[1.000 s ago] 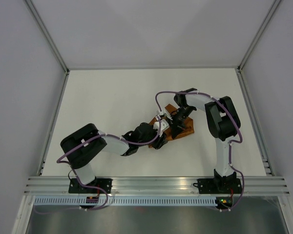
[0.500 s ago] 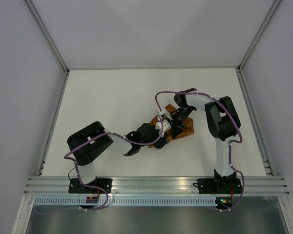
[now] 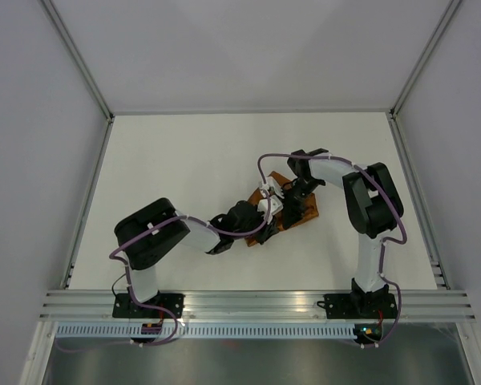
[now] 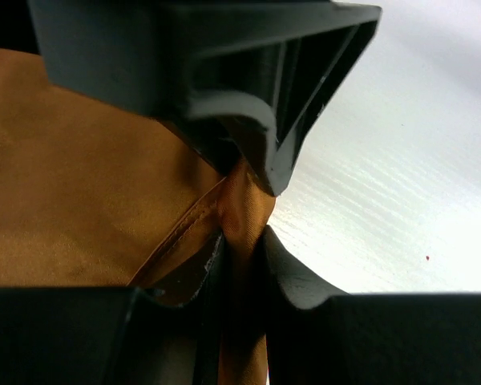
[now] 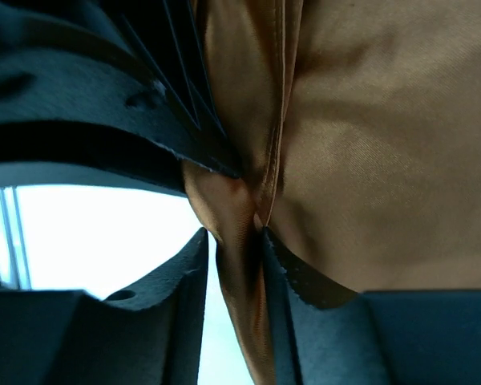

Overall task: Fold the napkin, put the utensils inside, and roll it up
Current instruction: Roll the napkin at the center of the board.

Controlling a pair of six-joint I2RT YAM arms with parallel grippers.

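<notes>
White tabletop (image 3: 184, 160), pale grey walls (image 3: 32, 120), rust-brown napkin (image 3: 307, 211) right of centre

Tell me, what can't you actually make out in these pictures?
- Utensils: none shows in any view; whether any lie under the napkin cannot be told.
- Napkin's folds, top view: covered by the left gripper and right gripper.
- Wrist views: too close, only cloth and fingers.

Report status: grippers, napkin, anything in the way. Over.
Left gripper pinching a napkin fold. Right gripper straddles a fold too, grip unclear. Napkin bunched beneath both grippers. Nothing seen in the way.
</notes>
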